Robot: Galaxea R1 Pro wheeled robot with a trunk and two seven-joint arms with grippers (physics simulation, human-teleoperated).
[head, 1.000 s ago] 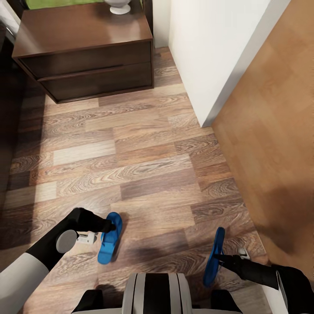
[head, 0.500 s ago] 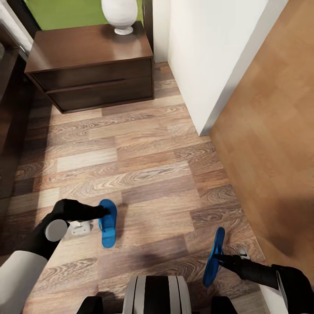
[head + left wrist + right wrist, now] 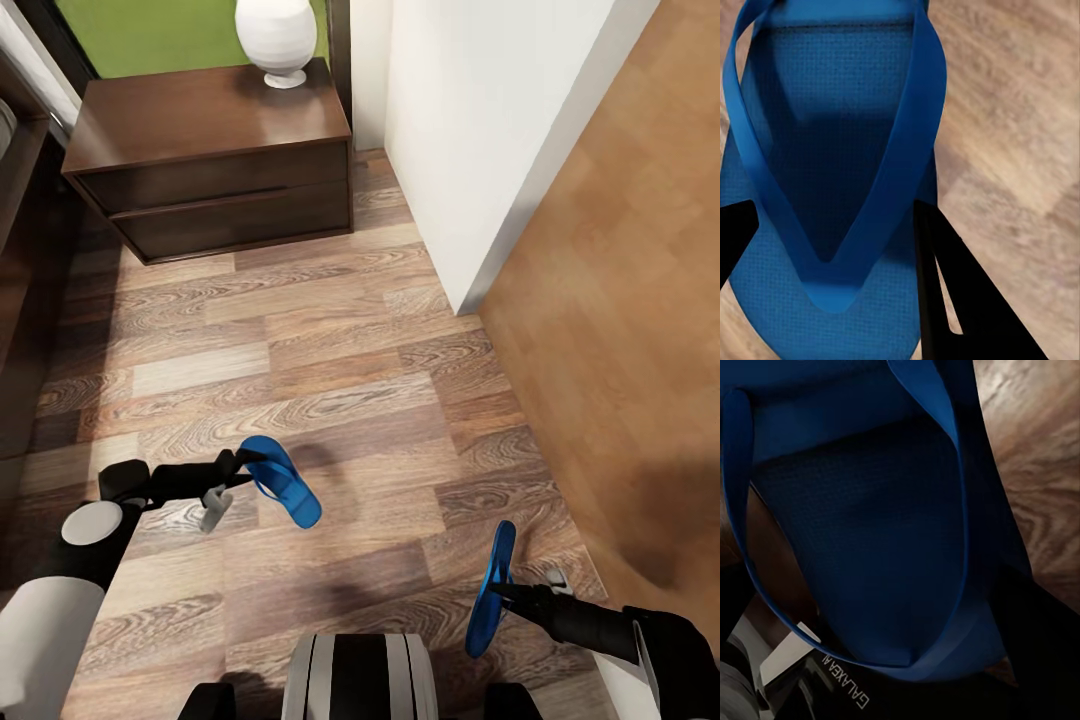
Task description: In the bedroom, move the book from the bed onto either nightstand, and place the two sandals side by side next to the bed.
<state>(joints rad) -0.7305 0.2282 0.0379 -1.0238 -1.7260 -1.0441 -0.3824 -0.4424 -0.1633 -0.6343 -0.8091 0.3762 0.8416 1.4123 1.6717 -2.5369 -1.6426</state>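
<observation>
Left sandal [image 3: 283, 479]: I have it clamped at its toe end in the left gripper [image 3: 243, 462], held above the floor [image 3: 330, 340], sole roughly flat.
Right sandal [image 3: 490, 588]: I hold it on edge, pinched in the right gripper [image 3: 503, 590], well apart from the other.
Nightstand [image 3: 215, 150]: ahead of me against the wall, a white vase [image 3: 274, 36] on top.
Bed [image 3: 20, 260]: I see only its dark frame edge, left of the nightstand.
</observation>
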